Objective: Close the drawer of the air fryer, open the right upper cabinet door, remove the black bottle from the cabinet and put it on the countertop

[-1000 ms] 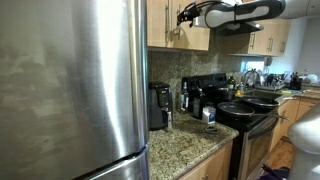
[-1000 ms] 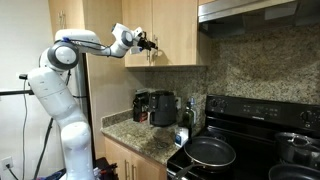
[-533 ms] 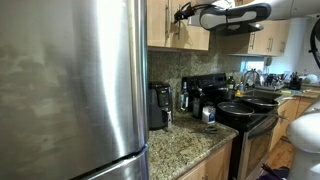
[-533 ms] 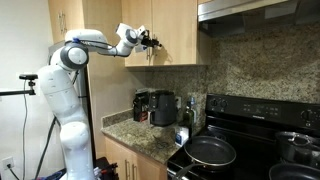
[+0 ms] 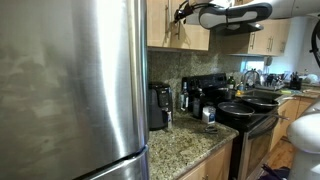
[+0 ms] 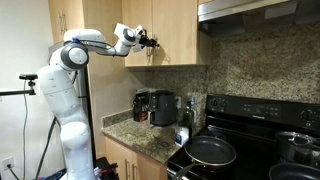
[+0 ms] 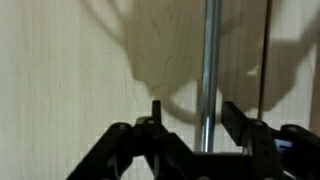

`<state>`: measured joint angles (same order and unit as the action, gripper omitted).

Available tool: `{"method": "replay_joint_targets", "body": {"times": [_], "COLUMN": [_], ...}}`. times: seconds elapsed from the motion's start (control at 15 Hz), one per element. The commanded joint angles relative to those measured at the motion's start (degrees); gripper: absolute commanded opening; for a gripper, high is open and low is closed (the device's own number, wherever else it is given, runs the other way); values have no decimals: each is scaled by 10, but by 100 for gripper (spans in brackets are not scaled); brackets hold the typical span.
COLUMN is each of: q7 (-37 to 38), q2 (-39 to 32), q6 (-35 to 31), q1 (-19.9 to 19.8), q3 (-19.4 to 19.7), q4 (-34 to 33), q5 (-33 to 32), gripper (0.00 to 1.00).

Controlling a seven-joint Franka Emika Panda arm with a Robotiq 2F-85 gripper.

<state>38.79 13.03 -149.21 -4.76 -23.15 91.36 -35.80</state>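
My gripper (image 7: 192, 108) is at the slim metal handle (image 7: 208, 60) of the right upper cabinet door (image 7: 80, 60). Its jaws straddle the bar with a gap on each side, the right finger nearer, so it is open. Both exterior views show the gripper (image 5: 180, 14) (image 6: 152, 42) high up against the shut light-wood door (image 6: 178, 25). The black bottle is hidden behind that door. The black air fryer (image 5: 158, 105) stands on the granite countertop (image 5: 185, 148) below; its drawer is too small to judge.
A steel fridge (image 5: 70, 90) fills the near side of an exterior view. A black stove (image 6: 235, 150) carries pans, with a range hood (image 6: 255, 10) above. Other dark appliances and a cup (image 5: 209, 115) crowd the counter by the backsplash.
The arm shifted slightly toward the cabinet between one second and half a second ago; since then the arm and gripper look still at the handle.
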Motion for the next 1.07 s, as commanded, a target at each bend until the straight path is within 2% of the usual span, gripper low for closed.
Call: {"method": "replay_joint_targets", "body": {"times": [0.0, 0.2, 0.33, 0.47, 0.6, 0.67, 1.0], "q7": [9, 10, 11, 10, -15, -21, 11], "q2": [-31, -22, -17, 3, 54, 76, 157], "q6": [-14, -25, -25, 2, 52, 54, 100], "q1": [3, 8, 13, 15, 22, 26, 22], "q3": [18, 33, 40, 45, 51, 59, 59], "q4": [-24, -9, -3, 7, 21, 32, 94], "q5": [-36, -30, -23, -24, -20, -13, -12], "gripper": [32, 10, 0, 3, 4, 4, 4]}}
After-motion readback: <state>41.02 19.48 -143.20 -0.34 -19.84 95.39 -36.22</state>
